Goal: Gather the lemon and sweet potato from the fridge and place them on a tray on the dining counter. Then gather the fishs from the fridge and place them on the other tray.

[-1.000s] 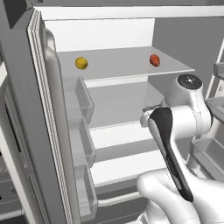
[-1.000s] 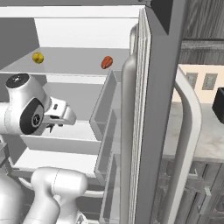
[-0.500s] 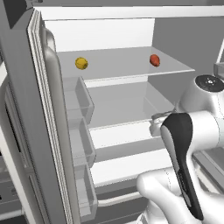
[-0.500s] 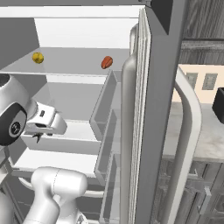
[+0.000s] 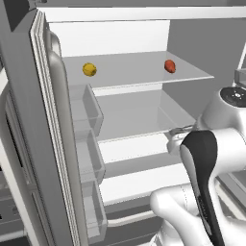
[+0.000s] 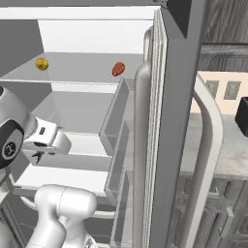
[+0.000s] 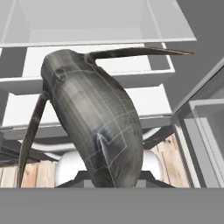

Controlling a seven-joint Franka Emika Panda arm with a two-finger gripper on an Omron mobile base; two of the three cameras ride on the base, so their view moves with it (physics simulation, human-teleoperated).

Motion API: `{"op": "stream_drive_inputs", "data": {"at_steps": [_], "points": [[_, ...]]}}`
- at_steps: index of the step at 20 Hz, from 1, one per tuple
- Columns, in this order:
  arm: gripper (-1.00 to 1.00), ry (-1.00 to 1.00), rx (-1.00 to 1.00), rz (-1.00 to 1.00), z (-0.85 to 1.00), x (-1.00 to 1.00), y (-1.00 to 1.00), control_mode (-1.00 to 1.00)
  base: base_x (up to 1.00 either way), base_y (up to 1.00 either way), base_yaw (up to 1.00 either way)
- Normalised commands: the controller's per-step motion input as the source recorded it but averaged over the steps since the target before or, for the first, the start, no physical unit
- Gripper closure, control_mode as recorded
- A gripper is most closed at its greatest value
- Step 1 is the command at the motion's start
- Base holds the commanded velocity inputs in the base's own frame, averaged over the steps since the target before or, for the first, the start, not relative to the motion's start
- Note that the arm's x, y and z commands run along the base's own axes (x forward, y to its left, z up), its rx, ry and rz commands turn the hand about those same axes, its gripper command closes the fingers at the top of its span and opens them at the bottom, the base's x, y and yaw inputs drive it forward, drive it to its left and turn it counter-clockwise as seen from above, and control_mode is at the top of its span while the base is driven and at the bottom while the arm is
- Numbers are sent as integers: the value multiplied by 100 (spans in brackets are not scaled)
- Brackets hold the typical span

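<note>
Jaws closed on a fish [image 7: 94,127] — in the hand view its dark grey body rises between them, head up, long thin fins spreading to either side, with white fridge shelves behind it. From the base views the white arm reaches in front of the open fridge [image 5: 120,33], its hand at the level of the lower shelves. On the upper shelf the lemon [image 5: 89,69] sits toward the left and the sweet potato [image 5: 169,66] toward the right, well apart — both lie untouched. Door bins [image 6: 116,121] line the open right door.
</note>
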Motion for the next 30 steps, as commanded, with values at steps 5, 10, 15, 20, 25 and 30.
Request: {"op": "stream_drive_inputs", "data": {"at_steps": [5, 10, 15, 20, 25, 30], "points": [[100, 0, 0, -8, -9, -28, 0, -100, 0, 0, 0], [100, 0, 0, 0, 0, 0, 0, 100, -33, 0, -8], [100, 0, 0, 0, 0, 0, 0, 100, -61, 10, -25], [100, 0, 0, 0, 0, 0, 0, 100, -67, 0, -36], [100, 0, 0, 0, 0, 0, 0, 100, -59, -10, -40], [100, 0, 0, 0, 0, 0, 0, 100, -40, -27, -49]]}}
